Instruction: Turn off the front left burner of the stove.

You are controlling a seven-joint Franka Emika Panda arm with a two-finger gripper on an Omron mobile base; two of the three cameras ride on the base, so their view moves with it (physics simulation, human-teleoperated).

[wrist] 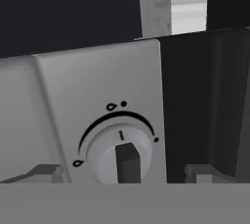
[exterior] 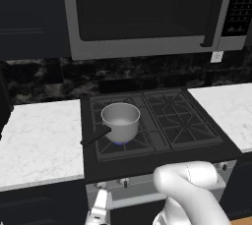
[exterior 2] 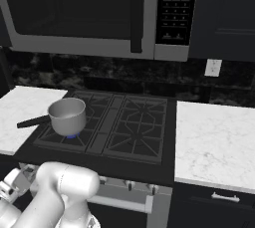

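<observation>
The stove (exterior: 197, 143) is a black cooktop with a steel front panel. Its front left burner (exterior: 119, 142) carries a steel saucepan (exterior: 121, 121), and a small blue flame shows under the pan, also visible on the burner (exterior 2: 72, 135) from the right. My gripper (exterior: 101, 192) is low at the panel's left end, facing the leftmost knob (wrist: 120, 155). That knob is pale and round with a dark bar standing upright under an arc of flame marks. My gripper (wrist: 124, 174) is open, with one fingertip on each side of the knob and apart from it. My hand (exterior 2: 14, 181) sits by the panel's left corner.
A large dark microwave (exterior: 147, 13) hangs above the cooktop. White marble counters (exterior: 39, 140) (exterior 2: 214, 142) flank the stove. The pan's black handle (exterior: 94, 138) points front left. More knobs (exterior 2: 130, 186) and the oven's bar handle (exterior 2: 124, 203) run along the front below the cooktop.
</observation>
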